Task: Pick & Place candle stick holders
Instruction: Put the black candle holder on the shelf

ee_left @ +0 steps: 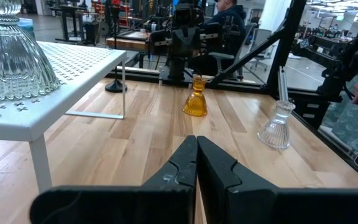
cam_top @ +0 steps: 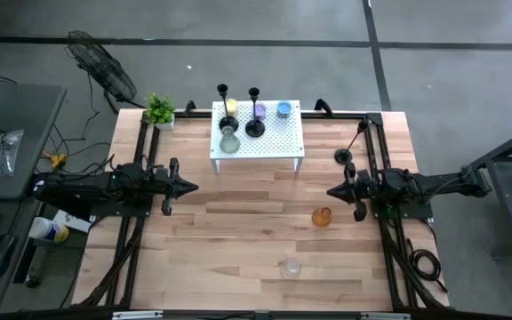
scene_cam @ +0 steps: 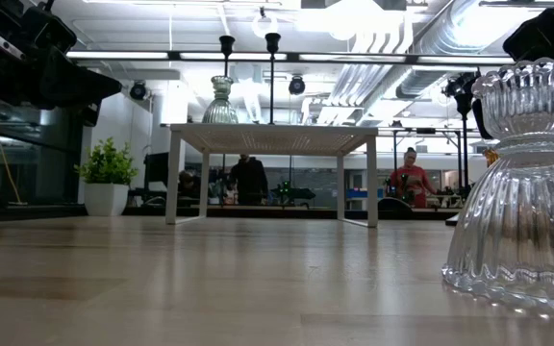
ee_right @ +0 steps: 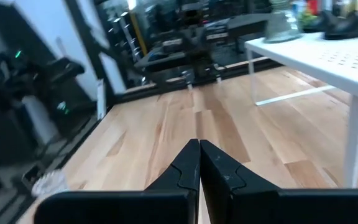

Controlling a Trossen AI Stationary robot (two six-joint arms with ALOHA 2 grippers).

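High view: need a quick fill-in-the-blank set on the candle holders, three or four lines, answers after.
1. The amber glass cup stands on the wooden table, nearest the ____ gripper.
2. The purple glass cup stands on the white perforated ____.
3. Both the left gripper and the right gripper are ____ and hold nothing.
4. One slim black candlestick stands ____ the white stand, by the table's right edge.

Missing words: right; stand; shut; off
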